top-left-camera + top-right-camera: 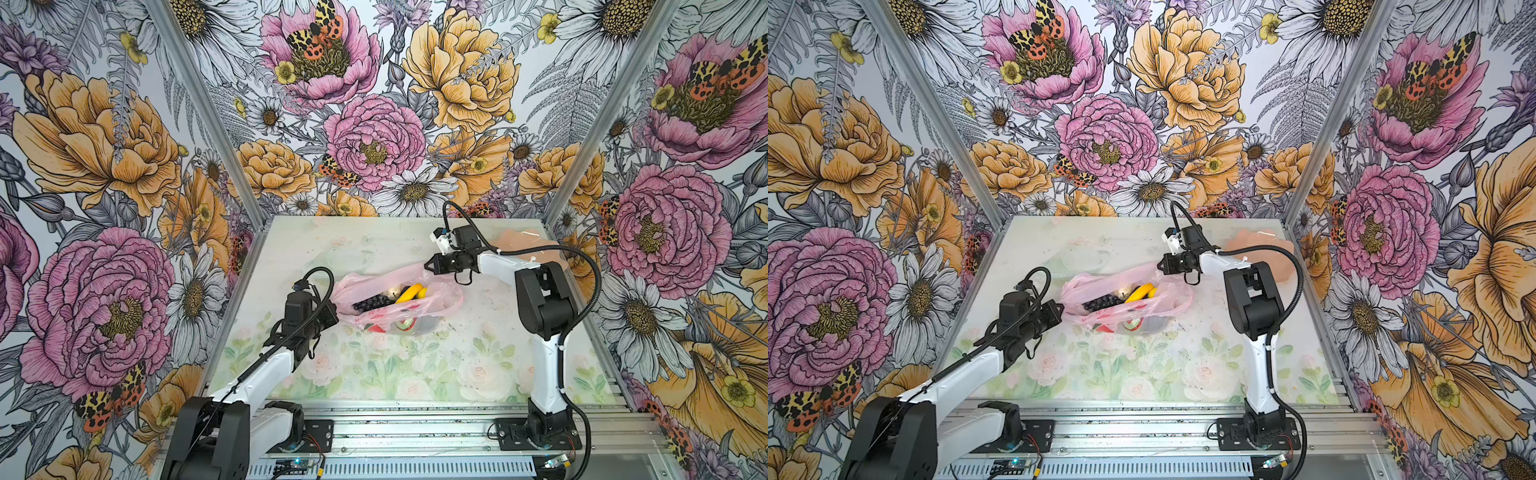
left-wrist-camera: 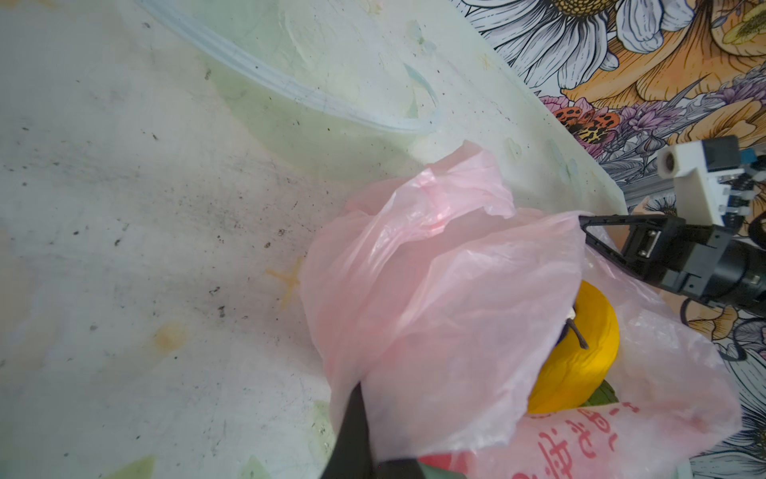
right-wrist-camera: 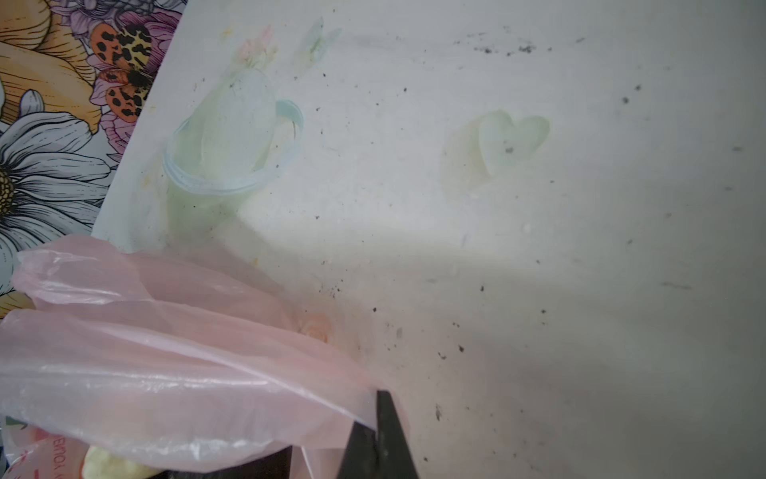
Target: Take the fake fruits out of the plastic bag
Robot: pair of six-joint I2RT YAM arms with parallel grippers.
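left claw (image 1: 335, 311) clamped on plastic bag (image 1: 445, 297), left end | right claw (image 1: 428, 264) clamped on far rim

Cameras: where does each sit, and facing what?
Top views: high in front, looking down at table, bag, left gripper, right gripper.
Left wrist: on left arm, facing bag; both grippers show.
Right wrist: on right arm, facing bag and table; own gripper tip shows.
Shared: all show the bag.
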